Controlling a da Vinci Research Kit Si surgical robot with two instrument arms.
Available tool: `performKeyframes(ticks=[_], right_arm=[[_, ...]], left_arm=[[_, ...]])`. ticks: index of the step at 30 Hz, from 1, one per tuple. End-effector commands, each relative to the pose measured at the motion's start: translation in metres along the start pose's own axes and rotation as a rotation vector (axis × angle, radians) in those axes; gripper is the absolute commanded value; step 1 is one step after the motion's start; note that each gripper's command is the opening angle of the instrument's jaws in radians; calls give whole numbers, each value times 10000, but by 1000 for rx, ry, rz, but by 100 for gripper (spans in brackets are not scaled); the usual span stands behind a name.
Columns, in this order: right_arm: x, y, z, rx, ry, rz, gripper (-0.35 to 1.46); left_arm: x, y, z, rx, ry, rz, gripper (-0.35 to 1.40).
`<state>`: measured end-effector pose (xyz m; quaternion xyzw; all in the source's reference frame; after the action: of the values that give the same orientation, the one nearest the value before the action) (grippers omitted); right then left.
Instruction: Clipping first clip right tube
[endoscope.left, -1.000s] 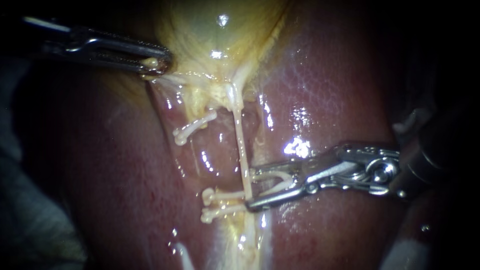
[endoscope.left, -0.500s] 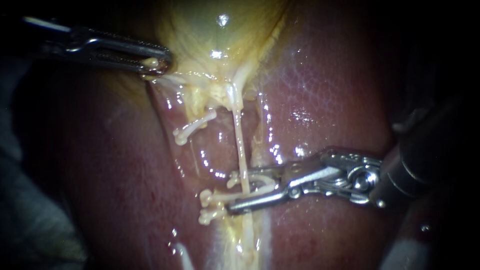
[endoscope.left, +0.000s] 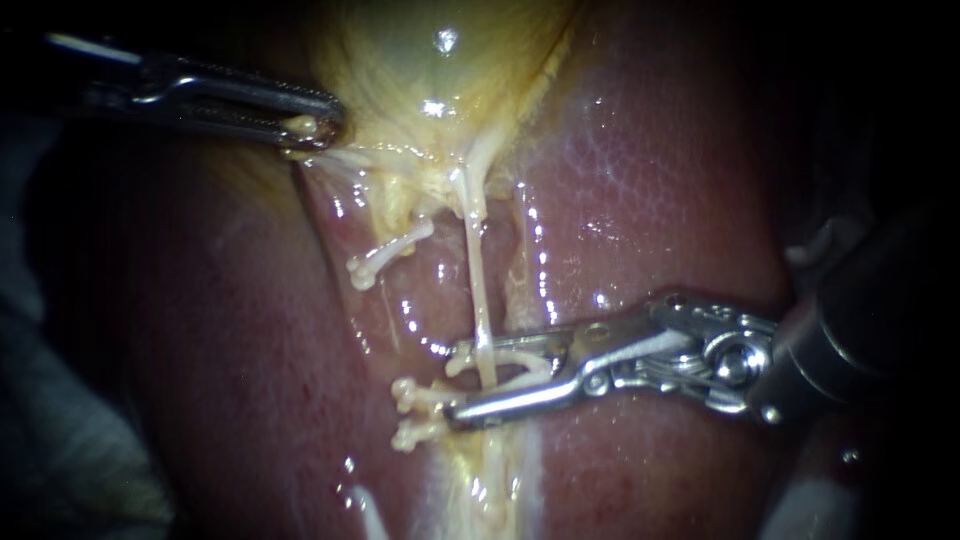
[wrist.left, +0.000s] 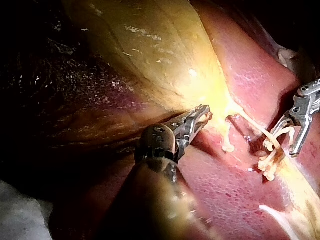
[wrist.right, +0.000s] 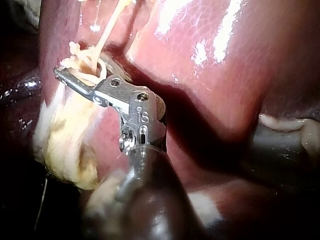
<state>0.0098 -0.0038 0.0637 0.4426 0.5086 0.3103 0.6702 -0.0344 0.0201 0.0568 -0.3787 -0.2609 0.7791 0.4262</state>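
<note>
Endoscope, left instrument: The left instrument (endoscope.left: 318, 128) meets the lower edge of the gallbladder (endoscope.left: 440, 70), its jaws pressed together on a fold of yellow gallbladder tissue.
Endoscope, right tube: The right tube (endoscope.left: 478, 290), thin and pale, runs from the gallbladder's neck down across the liver (endoscope.left: 650, 180).
Endoscope, right instrument: The right instrument (endoscope.left: 455, 383) straddles the tube low down. Its jaws are spread, one on each side, and a pale clip (endoscope.left: 530, 368) shows in the gap.
Endoscope, others: Three white clips (endoscope.left: 385, 255) lie beside the tube, one nearer the gallbladder and two just past the right instrument's tips.
Left wrist view: The left instrument (wrist.left: 204, 116) pinches the gallbladder (wrist.left: 150, 55) at its edge. Ahead of it, the right instrument (wrist.left: 281, 142) stands with jaws apart around the tube (wrist.left: 250, 122), and white clips (wrist.left: 270, 162) lie just beside it on the liver (wrist.left: 230, 185).
Right wrist view: The right instrument (wrist.right: 75, 70) has one jaw plainly under the tube (wrist.right: 107, 27), with white clips (wrist.right: 75, 50) at its tip. The liver (wrist.right: 210, 65) glistens beside it.
</note>
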Motion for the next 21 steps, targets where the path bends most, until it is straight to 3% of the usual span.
performKeyframes(ticks=[1, 11, 21], right_arm=[[0, 0, 0, 1, -2, 5, 45], [0, -1, 1, 2, -3, 23, 31], [0, -1, 0, 2, -3, 23, -8]], left_arm=[[0, 0, 0, 0, 0, 0, -35], [0, 0, 1, 0, 0, 0, -35], [0, 0, 1, 0, 0, 0, -35]])
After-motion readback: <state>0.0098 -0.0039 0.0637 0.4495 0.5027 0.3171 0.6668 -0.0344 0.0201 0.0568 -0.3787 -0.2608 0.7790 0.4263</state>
